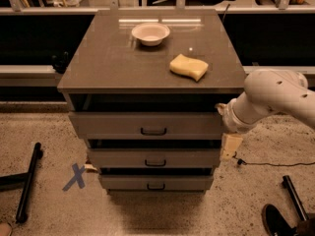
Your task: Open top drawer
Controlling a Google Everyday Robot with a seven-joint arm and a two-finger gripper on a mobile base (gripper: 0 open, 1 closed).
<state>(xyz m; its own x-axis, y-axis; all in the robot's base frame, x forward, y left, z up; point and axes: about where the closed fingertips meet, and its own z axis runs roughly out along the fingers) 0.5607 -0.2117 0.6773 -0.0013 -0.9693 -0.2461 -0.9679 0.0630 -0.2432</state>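
Note:
The top drawer [147,124] is the widest of three grey-brown fronts in the cabinet, with a small black handle [153,131] at its centre. A dark gap shows between it and the tabletop [108,68]. Two narrower drawers [155,158] sit below it. My gripper [230,145] hangs at the cabinet's right side, level with the gap below the top drawer, to the right of the handle and apart from it. My white arm [275,95] reaches in from the right.
A white bowl [150,33] and a yellow sponge [189,67] lie on the tabletop. A blue tape X [76,176] marks the floor at left beside a black stand leg [28,181]. A cable [275,163] and a black leg [294,200] lie at right.

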